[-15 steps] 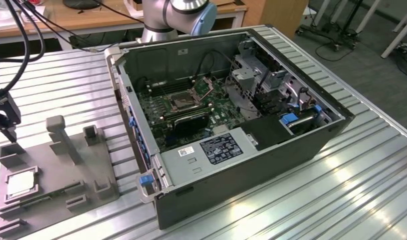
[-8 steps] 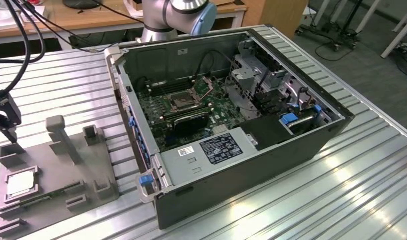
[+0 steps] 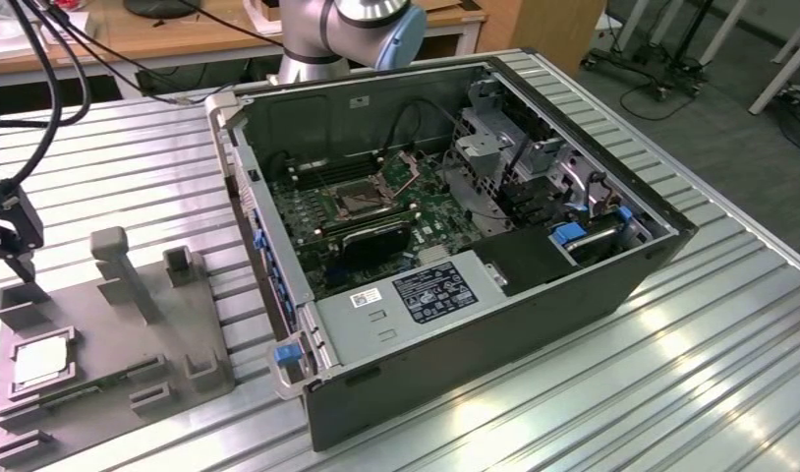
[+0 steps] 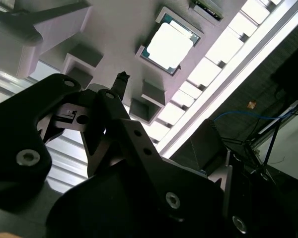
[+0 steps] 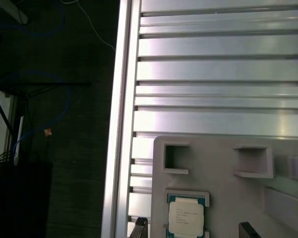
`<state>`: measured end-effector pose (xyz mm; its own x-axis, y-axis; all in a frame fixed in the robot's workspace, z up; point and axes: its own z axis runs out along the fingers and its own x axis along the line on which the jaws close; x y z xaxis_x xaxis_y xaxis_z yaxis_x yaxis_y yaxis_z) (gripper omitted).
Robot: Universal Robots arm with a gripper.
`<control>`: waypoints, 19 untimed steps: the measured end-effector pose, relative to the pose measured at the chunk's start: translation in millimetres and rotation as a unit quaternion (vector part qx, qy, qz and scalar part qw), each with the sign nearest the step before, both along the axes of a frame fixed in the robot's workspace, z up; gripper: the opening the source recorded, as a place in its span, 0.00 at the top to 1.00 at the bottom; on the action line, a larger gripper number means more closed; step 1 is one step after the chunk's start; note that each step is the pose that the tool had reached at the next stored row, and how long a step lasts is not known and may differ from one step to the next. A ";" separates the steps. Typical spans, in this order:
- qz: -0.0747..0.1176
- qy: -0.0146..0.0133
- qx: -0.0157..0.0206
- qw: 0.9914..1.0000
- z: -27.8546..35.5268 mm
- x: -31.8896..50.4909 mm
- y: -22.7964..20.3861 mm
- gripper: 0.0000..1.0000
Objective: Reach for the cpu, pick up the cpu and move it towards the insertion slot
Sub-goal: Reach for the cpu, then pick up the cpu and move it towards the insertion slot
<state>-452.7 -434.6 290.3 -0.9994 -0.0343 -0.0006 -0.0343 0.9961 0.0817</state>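
- A robot arm's hand [image 3: 18, 258] is hovering over a grey fixture block [image 3: 125, 334] at the exterior view's left, on a ribbed metal tabletop [image 3: 714, 334].
- The hand is standing spread and is gripping nothing. In the first wrist view its two fingertips [image 5: 139, 229] are showing well apart.
- The cpu [image 3: 39, 365] is lying flat, silvery face up, in a square recess of the fixture block. In the first wrist view it is sitting between the two fingertips, apart from both and not yet touched.
- An open computer case [image 3: 505, 324] is lying on its side on the tabletop, well apart from the cpu.
- The insertion slot [image 3: 362, 202], a square socket with a dark centre, is sitting on the green board inside the case.
- The work is looking to be at the reaching step, with the chip not yet lifted.
- Risk: the recess walls are sitting close around the chip, so a fingertip coming down slightly off line could land on a wall instead of beside an edge.
- Risk: the chip is thin and smooth, so an off-centre pinch could tilt it or let it slip.
- Risk: upright posts are rising from the fixture block near the hand, and a sideways move made too low could knock them.
- Risk: the slot is lying below the case walls, so a low carry could strike the rim.
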 end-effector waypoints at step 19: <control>0.000 0.000 0.004 1.000 -16.7 0.0 -1.3 0.22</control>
<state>-452.7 -435.9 273.6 -0.9994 -0.0343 -0.0007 -0.0343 0.9954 0.0895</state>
